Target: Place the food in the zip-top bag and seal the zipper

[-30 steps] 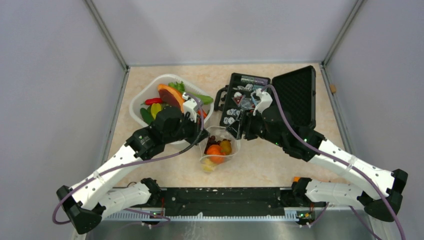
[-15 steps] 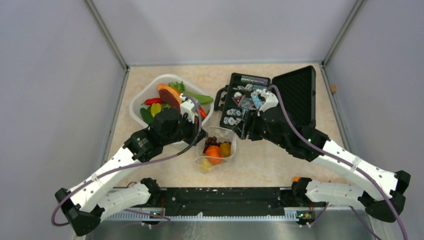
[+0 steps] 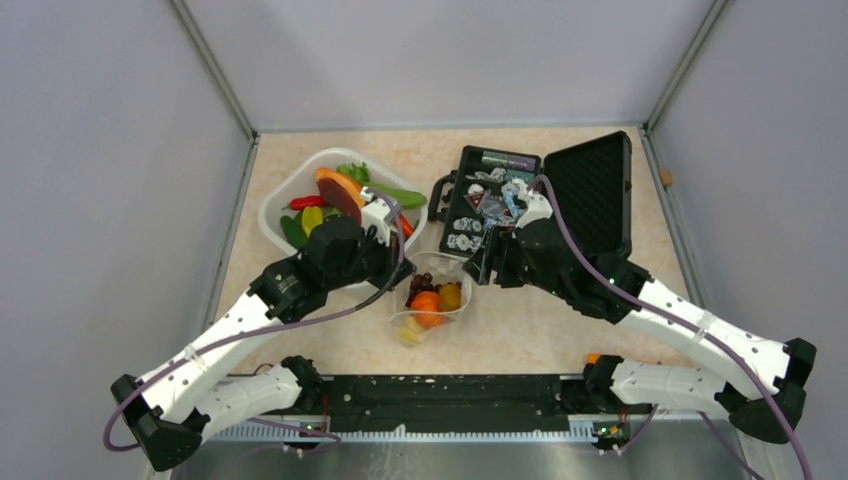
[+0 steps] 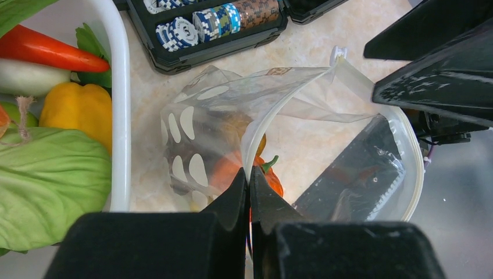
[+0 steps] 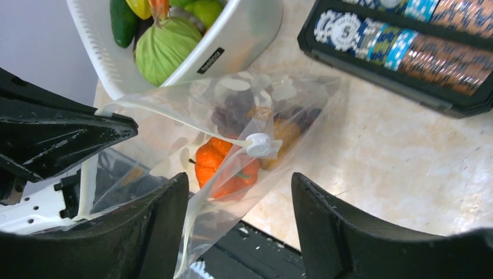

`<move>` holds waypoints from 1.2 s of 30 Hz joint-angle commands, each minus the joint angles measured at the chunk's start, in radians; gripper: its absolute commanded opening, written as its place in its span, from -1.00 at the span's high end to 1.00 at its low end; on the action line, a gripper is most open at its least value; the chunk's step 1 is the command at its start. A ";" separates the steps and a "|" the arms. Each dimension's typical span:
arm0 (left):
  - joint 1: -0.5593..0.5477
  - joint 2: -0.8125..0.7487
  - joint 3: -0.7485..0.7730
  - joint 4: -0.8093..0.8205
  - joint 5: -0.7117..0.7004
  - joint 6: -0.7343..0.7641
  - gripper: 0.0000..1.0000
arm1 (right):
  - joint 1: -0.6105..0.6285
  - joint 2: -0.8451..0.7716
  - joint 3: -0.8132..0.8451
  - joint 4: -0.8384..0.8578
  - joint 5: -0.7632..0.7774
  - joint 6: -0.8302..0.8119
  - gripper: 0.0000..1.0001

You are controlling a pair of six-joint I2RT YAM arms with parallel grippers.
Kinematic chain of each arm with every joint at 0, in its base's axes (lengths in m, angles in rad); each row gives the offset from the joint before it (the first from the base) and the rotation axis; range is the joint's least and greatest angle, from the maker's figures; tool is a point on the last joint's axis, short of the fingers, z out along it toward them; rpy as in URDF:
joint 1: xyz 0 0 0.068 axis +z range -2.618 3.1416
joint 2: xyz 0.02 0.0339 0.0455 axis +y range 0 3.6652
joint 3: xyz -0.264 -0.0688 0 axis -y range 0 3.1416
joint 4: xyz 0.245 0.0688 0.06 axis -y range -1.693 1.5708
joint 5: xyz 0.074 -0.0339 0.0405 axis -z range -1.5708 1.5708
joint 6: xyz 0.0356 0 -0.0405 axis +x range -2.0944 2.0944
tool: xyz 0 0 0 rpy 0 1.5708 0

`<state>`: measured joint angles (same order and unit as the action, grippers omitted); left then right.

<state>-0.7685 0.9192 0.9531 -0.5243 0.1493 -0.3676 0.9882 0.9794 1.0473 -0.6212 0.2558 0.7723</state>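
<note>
The bag (image 3: 432, 300) lies mid-table with its mouth raised toward 12 o'clock. Some food (image 3: 428, 303) is inside and the zipper (image 5: 180, 122) is unsealed. The left gripper (image 4: 250, 174) pinches the bag's rim. The right gripper (image 5: 238, 180) gapes wide astride the zipper, holding nothing. The case (image 3: 590, 190) at 1 o'clock and the basket (image 4: 119, 116) at 10, which holds more food, crowd the mouth.

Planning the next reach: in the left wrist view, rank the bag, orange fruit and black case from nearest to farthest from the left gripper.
1. bag: its rim is pinched in the left gripper.
2. orange fruit: inside the bag, just past the gripper.
3. black case: farthest, at the top, beyond the bag.
</note>
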 commanded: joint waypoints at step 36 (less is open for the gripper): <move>-0.005 -0.019 0.023 0.023 -0.007 0.022 1.00 | 0.009 -0.022 -0.095 0.149 -0.211 0.086 0.41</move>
<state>-0.7685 0.9184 0.9531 -0.5278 0.1482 -0.3634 0.9886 0.9730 0.9627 -0.5190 0.0872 0.8513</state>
